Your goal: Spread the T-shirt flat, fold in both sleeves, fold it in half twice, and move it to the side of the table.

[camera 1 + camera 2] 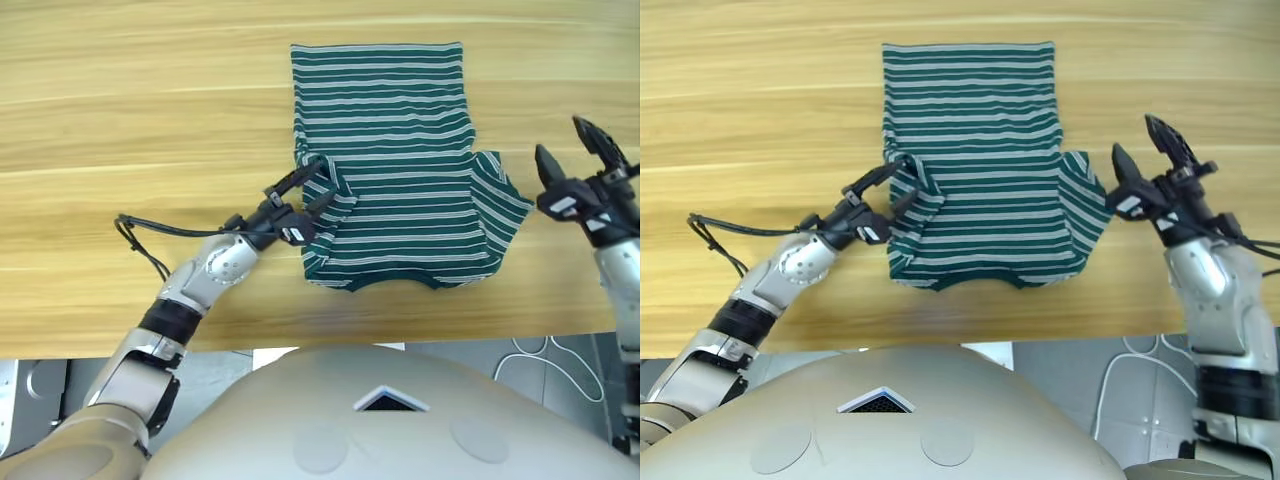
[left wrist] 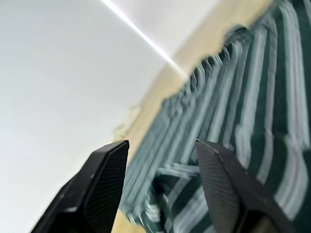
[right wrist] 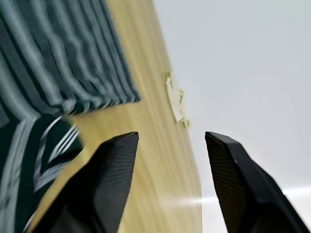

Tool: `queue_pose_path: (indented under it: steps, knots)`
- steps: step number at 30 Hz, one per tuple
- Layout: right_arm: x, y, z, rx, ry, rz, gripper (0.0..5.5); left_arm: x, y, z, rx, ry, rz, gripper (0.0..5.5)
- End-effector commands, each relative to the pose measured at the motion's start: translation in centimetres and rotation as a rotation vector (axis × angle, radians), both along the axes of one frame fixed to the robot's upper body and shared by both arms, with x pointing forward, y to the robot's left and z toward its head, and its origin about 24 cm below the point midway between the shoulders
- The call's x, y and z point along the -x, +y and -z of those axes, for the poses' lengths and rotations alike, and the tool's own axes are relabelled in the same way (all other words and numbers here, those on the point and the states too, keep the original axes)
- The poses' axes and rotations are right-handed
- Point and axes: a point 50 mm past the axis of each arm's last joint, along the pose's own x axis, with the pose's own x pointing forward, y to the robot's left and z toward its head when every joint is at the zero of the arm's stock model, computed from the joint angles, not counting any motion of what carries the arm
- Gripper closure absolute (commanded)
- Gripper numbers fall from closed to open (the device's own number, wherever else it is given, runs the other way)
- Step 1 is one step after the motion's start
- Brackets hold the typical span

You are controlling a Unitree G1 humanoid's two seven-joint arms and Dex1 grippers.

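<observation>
A green T-shirt with white stripes (image 1: 400, 150) lies on the wooden table (image 1: 130, 120), collar toward me and hem at the far side. Its left sleeve (image 1: 335, 205) is folded in over the body. The right sleeve (image 1: 500, 195) still sticks out, a bit rumpled. My left gripper (image 1: 322, 182) is open at the shirt's left edge, its fingers over the folded sleeve; in the left wrist view its fingers (image 2: 218, 184) frame striped cloth (image 2: 252, 107). My right gripper (image 1: 562, 140) is open, just right of the right sleeve, over bare wood (image 3: 150, 145).
A black cable (image 1: 140, 232) loops above the table beside my left forearm. The table's near edge (image 1: 260, 345) runs just below the collar. Wide bare wood lies left of the shirt and along the far side. White cables (image 1: 545, 355) lie on the floor at lower right.
</observation>
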Motion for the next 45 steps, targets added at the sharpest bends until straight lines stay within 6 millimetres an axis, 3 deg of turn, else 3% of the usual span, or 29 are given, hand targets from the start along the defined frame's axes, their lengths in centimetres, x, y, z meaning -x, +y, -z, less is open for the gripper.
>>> queue_pose_path:
  steps: [1,4,7,12,19,30,42,45]
  knots:
    - [3.6,-1.7,1.8,0.146,0.283,-0.032,2.93,1.0,-1.5,0.8,-0.025,0.034,0.107,2.97]
    - [5.9,-2.9,3.5,0.209,0.446,-0.012,2.93,1.7,-2.1,1.9,-0.042,0.092,0.143,2.97]
    - [6.4,-3.7,4.1,0.264,0.503,0.010,2.93,1.7,-2.0,2.8,-0.065,0.127,0.125,2.97]
    - [4.7,-3.5,5.4,0.302,0.516,-0.011,2.93,1.7,-1.4,3.1,-0.041,0.115,0.053,2.97]
    - [1.3,-3.0,6.7,0.329,0.390,0.013,2.93,1.9,-2.0,2.1,0.050,0.074,0.058,2.97]
    - [0.9,-2.4,8.3,0.303,0.375,-0.011,2.93,1.7,-2.2,1.6,0.069,0.044,0.057,2.97]
    - [1.1,-2.9,9.2,0.276,0.373,-0.004,5.18,2.1,-2.4,0.6,0.088,0.012,0.080,2.95]
    - [0.9,-2.8,9.2,0.266,0.353,-0.001,5.48,2.0,-2.2,-0.3,0.126,-0.015,0.072,2.95]
